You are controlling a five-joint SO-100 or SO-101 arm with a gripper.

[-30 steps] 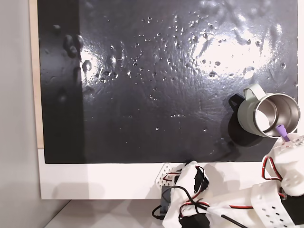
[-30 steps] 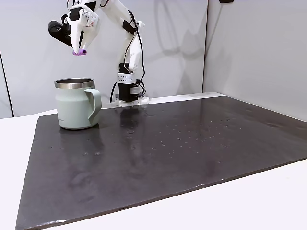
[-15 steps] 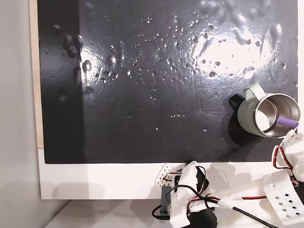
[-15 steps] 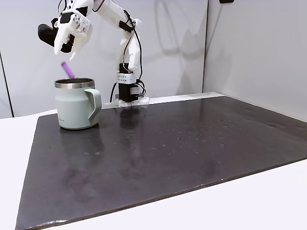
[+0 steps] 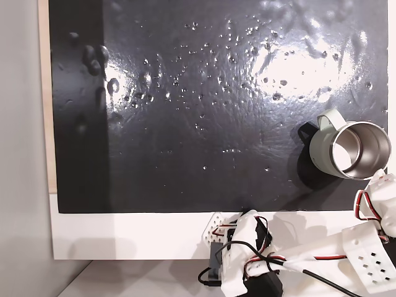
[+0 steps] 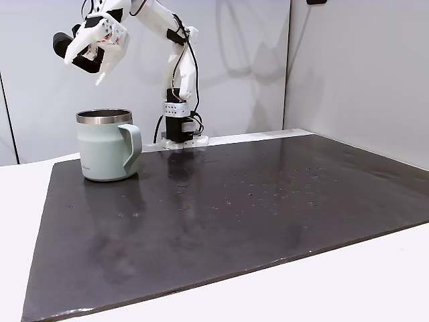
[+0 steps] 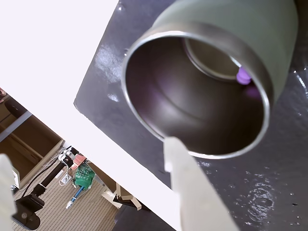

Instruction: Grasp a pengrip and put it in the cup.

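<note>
- Dropped since a moment ago, the pengrip (image 7: pixel 243 75) now lies inside the mug (image 6: pixel 107 145), below the fingers (image 6: pixel 86 59).
- Fingers are spread, empty.
- Task looks complete.

The cup (image 6: pixel 107 145) is pale sage green outside with a shiny steel inside, and the little pengrip (image 7: pixel 243 75) in it is purple. The mat (image 5: pixel 204 124) is glossy black with shiny droplet-like bumps; the arm (image 6: pixel 175 47) is white with red and black wires.

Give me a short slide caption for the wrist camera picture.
Looking down past the open tool into the cup, where the purple pengrip lies inside.
</note>
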